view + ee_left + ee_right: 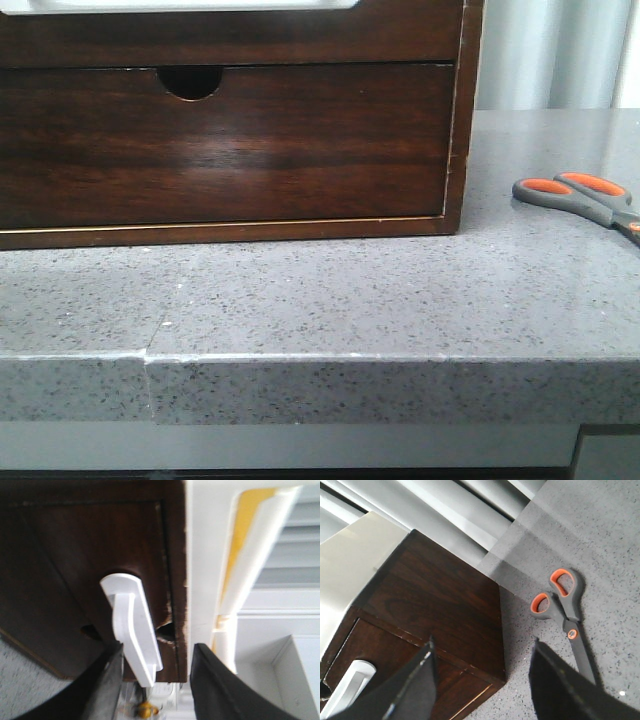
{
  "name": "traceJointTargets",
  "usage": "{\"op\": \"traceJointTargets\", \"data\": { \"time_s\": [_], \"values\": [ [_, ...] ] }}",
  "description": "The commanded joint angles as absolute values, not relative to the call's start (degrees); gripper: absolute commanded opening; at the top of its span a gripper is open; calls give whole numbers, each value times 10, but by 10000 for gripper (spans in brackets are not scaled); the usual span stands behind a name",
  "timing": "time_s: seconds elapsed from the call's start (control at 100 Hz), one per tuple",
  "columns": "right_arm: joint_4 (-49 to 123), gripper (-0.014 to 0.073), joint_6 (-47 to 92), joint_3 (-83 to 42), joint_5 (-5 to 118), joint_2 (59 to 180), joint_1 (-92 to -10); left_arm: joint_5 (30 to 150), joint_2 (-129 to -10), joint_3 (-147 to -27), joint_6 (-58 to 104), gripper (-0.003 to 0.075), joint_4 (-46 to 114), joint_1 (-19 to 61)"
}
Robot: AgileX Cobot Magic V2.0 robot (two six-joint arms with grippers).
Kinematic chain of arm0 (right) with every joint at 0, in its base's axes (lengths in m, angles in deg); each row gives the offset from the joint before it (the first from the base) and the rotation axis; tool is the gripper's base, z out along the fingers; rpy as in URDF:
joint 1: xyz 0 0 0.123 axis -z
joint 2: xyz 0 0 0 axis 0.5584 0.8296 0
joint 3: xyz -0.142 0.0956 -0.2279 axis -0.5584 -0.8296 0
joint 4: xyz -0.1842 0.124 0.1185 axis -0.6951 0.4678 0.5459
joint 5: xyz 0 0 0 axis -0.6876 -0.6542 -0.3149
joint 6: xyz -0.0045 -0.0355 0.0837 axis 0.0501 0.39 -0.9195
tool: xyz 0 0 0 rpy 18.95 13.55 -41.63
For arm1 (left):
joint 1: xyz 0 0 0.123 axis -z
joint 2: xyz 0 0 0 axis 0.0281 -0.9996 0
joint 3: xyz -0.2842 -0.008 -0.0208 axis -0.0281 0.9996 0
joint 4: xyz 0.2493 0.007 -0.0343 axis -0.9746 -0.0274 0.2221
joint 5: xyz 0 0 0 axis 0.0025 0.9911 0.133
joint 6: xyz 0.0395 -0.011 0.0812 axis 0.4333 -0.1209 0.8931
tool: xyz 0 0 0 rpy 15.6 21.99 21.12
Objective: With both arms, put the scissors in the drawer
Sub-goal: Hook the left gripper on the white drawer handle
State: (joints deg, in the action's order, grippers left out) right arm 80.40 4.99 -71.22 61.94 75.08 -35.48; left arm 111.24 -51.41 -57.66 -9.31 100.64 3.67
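Observation:
The scissors [585,197], with grey handles and orange-lined loops, lie flat on the grey counter to the right of the wooden chest [300,150]. They also show in the right wrist view [562,605]. My right gripper [484,642] is open and empty above the chest's right front corner, with the scissors just beyond one finger. The shallow drawer [230,35] is at the chest's top, its white handle [180,4] showing. My left gripper [157,647] is open, its fingers either side of the drawer's white rounded piece [131,625]. Neither gripper shows in the front view.
The taller drawer front with a semicircular notch [190,82] fills the chest's lower face. The counter's front edge [320,357] runs across the view. A pale wall [550,50] stands behind the counter at the right.

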Motion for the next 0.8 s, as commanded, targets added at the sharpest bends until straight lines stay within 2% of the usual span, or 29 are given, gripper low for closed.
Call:
{"op": "traceJointTargets", "data": {
  "time_s": [0.0,0.13,0.37,0.72,0.79],
  "values": [
    [809,365,53,-692,642,760,-356,1139,-567,-608,-83,339,1044,66],
    [809,365,53,-692,642,760,-356,1148,-641,-615,-27,362,1141,118],
    [809,365,53,-692,640,760,-356,1111,-724,-667,-13,362,1142,198],
    [808,364,53,-692,638,760,-356,1074,-765,-707,-8,356,1142,207],
    [808,364,53,-692,638,760,-356,1076,-769,-707,-8,334,1142,208]
  ]
}}
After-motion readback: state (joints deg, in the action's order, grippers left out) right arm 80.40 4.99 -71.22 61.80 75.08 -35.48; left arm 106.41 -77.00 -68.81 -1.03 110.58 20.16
